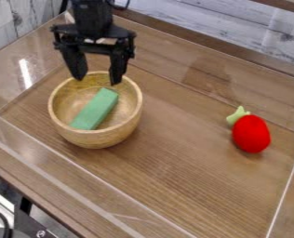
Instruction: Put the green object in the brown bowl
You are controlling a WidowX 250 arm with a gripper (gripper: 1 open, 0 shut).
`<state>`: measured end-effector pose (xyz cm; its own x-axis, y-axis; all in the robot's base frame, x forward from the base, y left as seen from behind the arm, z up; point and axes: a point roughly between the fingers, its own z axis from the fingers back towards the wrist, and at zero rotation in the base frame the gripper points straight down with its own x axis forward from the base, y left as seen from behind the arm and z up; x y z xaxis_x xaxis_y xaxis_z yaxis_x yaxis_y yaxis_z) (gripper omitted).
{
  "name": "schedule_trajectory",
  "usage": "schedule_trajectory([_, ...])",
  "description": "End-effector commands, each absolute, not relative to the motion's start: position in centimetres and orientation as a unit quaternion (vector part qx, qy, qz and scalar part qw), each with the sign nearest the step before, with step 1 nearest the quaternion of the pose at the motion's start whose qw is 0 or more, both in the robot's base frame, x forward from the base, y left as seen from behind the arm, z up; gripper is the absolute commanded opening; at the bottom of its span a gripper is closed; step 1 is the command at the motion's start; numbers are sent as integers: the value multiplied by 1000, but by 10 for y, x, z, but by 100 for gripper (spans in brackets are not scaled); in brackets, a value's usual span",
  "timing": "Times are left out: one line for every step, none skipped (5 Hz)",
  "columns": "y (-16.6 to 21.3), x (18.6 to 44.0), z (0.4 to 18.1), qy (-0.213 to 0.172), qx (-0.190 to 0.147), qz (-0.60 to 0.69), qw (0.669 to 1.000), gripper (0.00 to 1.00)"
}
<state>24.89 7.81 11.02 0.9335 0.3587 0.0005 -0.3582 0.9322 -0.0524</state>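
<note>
One robot arm stands over a wooden bench (175,177), its black hand (95,72) pointing straight down above the far rim of the brown bowl (98,135). The two fingers (76,63) are spread wide apart, with clear air between them, and they grip nothing. Their tips hang just above the bowl's far edge, apart from what lies inside.

The green object (95,109), a plain light-green bar, lies inside the bowl. It rests on a slant, one end low toward the near left of the hollow and the other end raised toward the far right wall. It touches the bowl only; the hand is clear of it.

The bowl sits on the left half of the bench, its thick pale-brown wall showing grain. Well apart from it, toward the right edge, lies a red strawberry-like toy (249,133) with a small green top, resting on the bench by itself. A clear low wall (137,202) borders the bench along the near side and the right.
</note>
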Motion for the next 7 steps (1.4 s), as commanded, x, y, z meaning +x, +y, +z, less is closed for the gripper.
schedule_trajectory([75,261,134,-44,-18,173,984,100])
schedule_trajectory([74,268,145,-45,-17,180,982,100])
schedule_trajectory([71,274,153,-45,-19,190,981,100])
schedule_trajectory([50,280,137,-40,-20,173,984,100])
schedule_trajectory([36,280,115,-34,-16,155,987,0])
schedule_trajectory([30,285,113,-36,-17,157,987,100])
schedule_trajectory([22,291,116,-37,-17,163,986,100])
